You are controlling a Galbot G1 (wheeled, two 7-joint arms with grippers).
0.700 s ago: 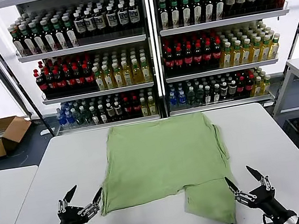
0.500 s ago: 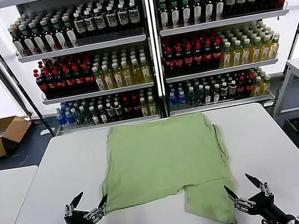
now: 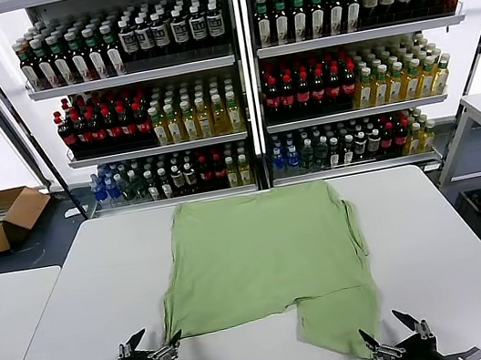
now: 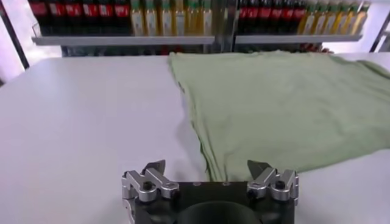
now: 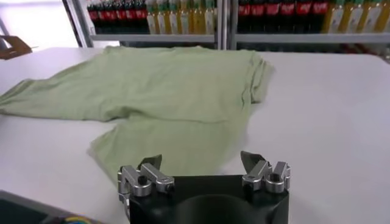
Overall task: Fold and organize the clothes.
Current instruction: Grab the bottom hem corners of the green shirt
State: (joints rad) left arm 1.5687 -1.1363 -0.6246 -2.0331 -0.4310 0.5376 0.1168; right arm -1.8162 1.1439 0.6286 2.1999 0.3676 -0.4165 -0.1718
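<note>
Left pincer (image 3: 152, 351) and right pincer (image 3: 395, 344): both spread, empty, low at bench (image 3: 85, 298) near edge, flanking polo shirt (image 3: 262, 250) hem for a likely fold.

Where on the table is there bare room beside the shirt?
Bare table runs wide left of the polo shirt and right of it; a narrow strip lies along the near edge, where both open end effectors, left and right, crowd it.

Black left gripper (image 3: 152, 346) body, silver finger mounts with dark screws, pointed dark fingertips, right gripper (image 3: 395, 340) alike
</note>
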